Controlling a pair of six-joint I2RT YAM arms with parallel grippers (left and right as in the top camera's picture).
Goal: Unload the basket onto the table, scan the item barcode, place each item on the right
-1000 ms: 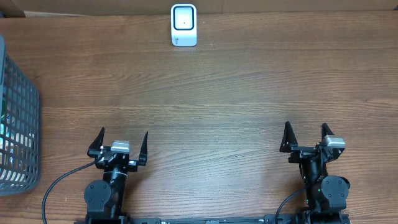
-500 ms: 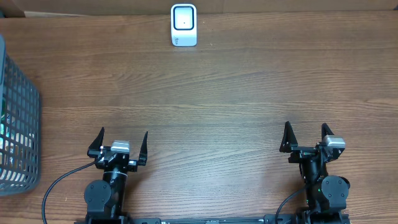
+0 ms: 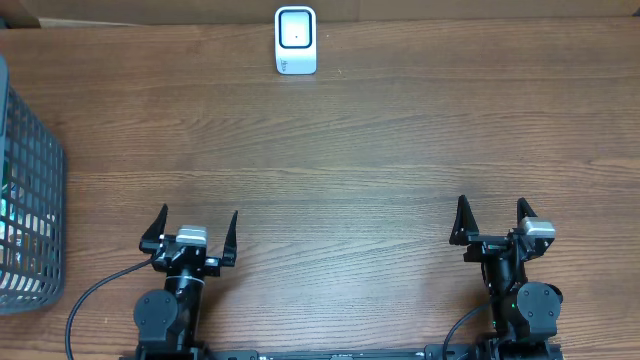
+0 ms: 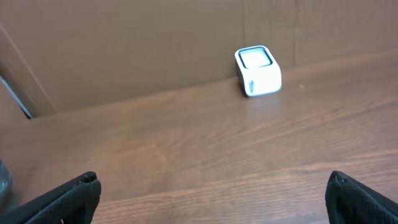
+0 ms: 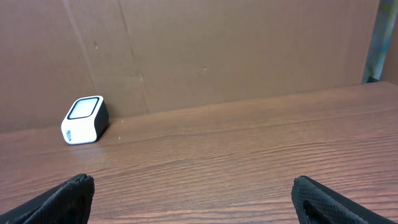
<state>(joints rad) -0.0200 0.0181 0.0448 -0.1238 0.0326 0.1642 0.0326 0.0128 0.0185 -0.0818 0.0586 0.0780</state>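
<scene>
Your left claw (image 3: 199,212) and right claw (image 3: 490,201) gape wide, empty; the grey mesh basket (image 3: 40,200) at the left edge of the desk (image 3: 380,150) lies nearer the left.

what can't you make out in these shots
Overhead: what is in the grey wire basket, cut off by the left edge and screened by its mesh; nothing inside is identifiable.
All views: print on the small white box-shaped scanner, too small to read.
</scene>
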